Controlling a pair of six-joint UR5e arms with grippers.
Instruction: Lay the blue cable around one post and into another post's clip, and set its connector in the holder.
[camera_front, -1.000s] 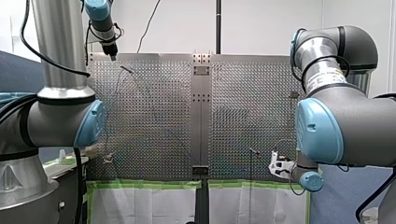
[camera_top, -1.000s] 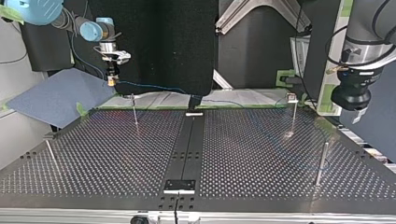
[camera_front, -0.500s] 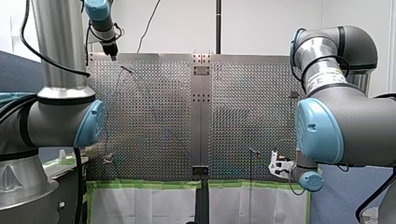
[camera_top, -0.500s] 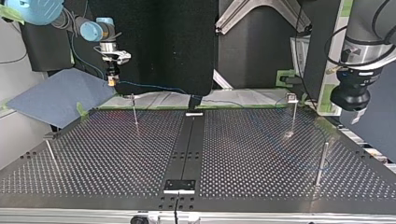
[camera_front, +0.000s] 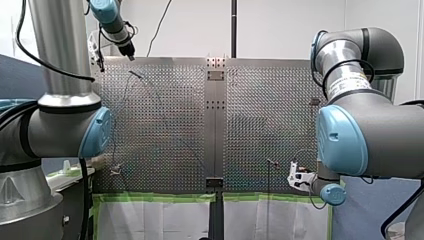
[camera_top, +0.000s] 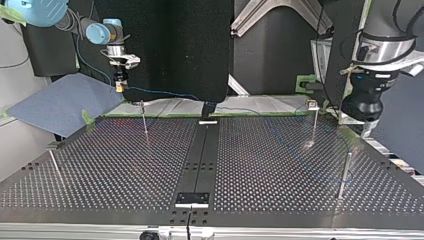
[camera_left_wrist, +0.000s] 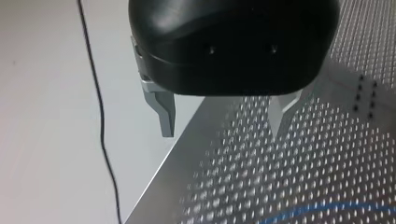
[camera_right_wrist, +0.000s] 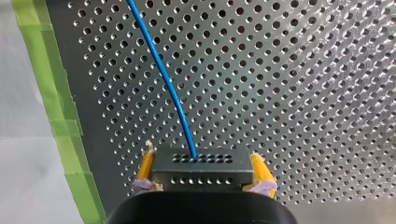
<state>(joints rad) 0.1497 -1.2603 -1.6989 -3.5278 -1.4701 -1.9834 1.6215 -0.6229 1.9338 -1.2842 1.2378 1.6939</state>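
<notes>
In the right wrist view my right gripper (camera_right_wrist: 203, 159) is shut on a black connector (camera_right_wrist: 203, 169) held between its yellow pads (camera_right_wrist: 259, 169). The blue cable (camera_right_wrist: 163, 79) runs from the connector out over the perforated table (camera_right_wrist: 303, 93). In the top view that gripper (camera_top: 119, 87) hangs beyond the table's far edge, at the view's left, and the cable (camera_top: 160, 93) trails off to the right. My left gripper (camera_left_wrist: 223, 119) stands open and empty over the table's edge. It shows at the top view's right (camera_top: 369, 131), above a post (camera_top: 344, 175).
Thin posts stand on the table (camera_top: 250, 165): one near my right gripper (camera_top: 144, 118), one at the far right (camera_top: 314, 120), one at the near left (camera_top: 53, 164). A small black block (camera_top: 192, 199) sits on the centre strip. Green tape (camera_right_wrist: 60, 116) lines the table's edge.
My left arm has swung: its gripper shifted left and tilted in the top view, and moved up and right in the front view. My right gripper and the connector have stayed still.
</notes>
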